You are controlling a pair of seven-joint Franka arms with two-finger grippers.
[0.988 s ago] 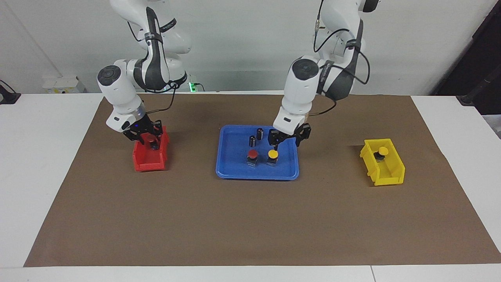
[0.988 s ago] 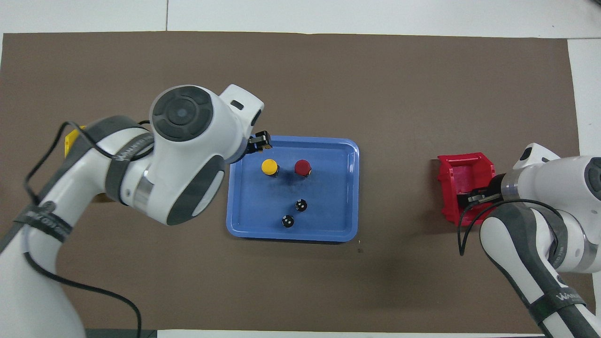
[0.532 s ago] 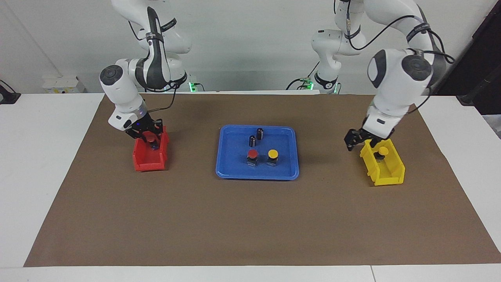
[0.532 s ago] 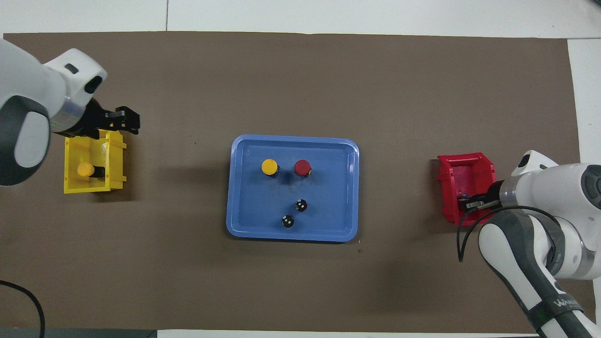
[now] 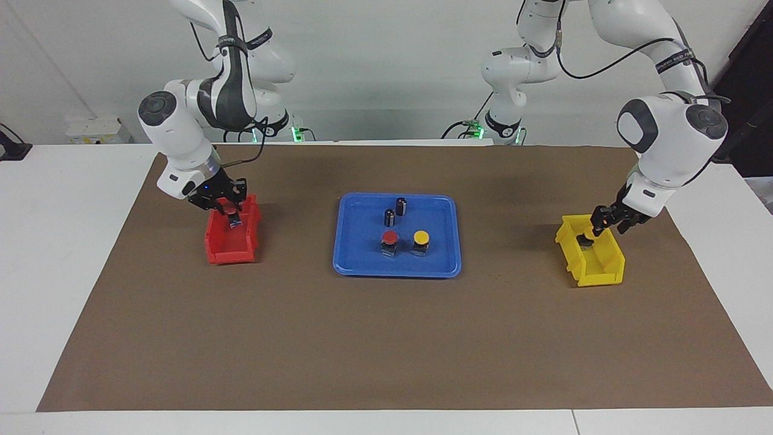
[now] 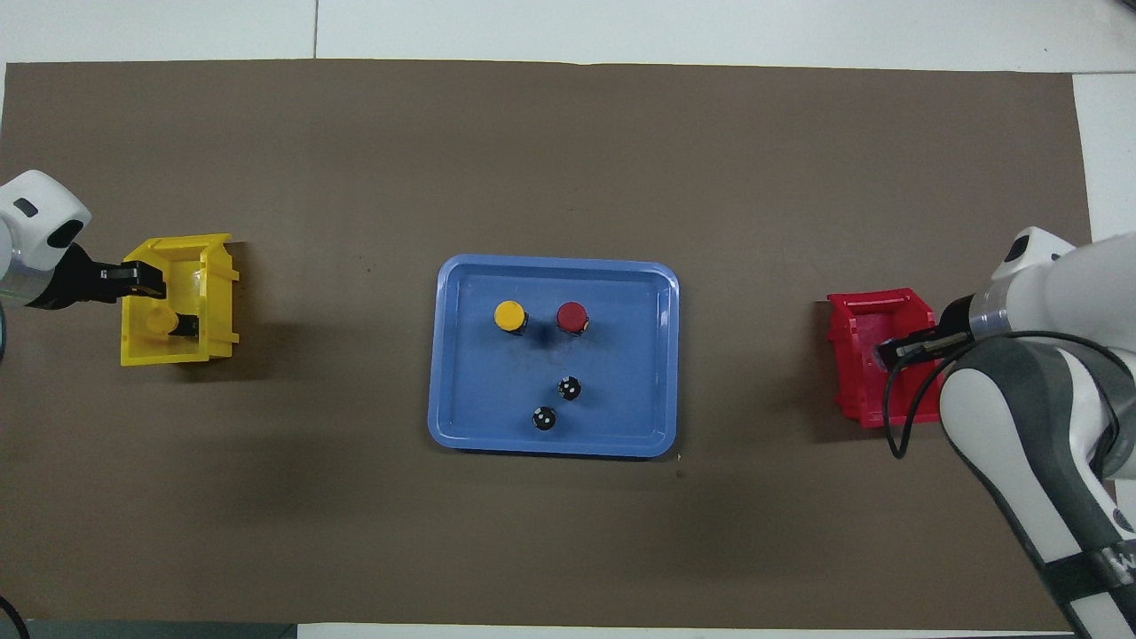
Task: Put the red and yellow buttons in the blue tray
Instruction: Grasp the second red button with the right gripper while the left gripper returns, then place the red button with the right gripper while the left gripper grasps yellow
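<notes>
The right jaws, down in the red bin point(image 5: 226, 254), look clamped on the bin's red button point(image 5: 233, 217), with its dark base just below them. The left jaws hang over the yellow bin point(image 5: 595, 275), directly above the bin's yellow button point(image 6: 161, 319); they are apart. The blue tray point(image 5: 362, 266) lies between the two pairs, well away from both, and holds a tray red button point(image 5: 390, 237) and a tray yellow button point(image 5: 421, 236). The buttons look light and rigid with slick caps, so the blocky base is probably the surest hold.

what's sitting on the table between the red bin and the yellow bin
The blue tray lies between the red bin and the yellow bin, plain in the overhead view; brown mat on either side is bare.
</notes>
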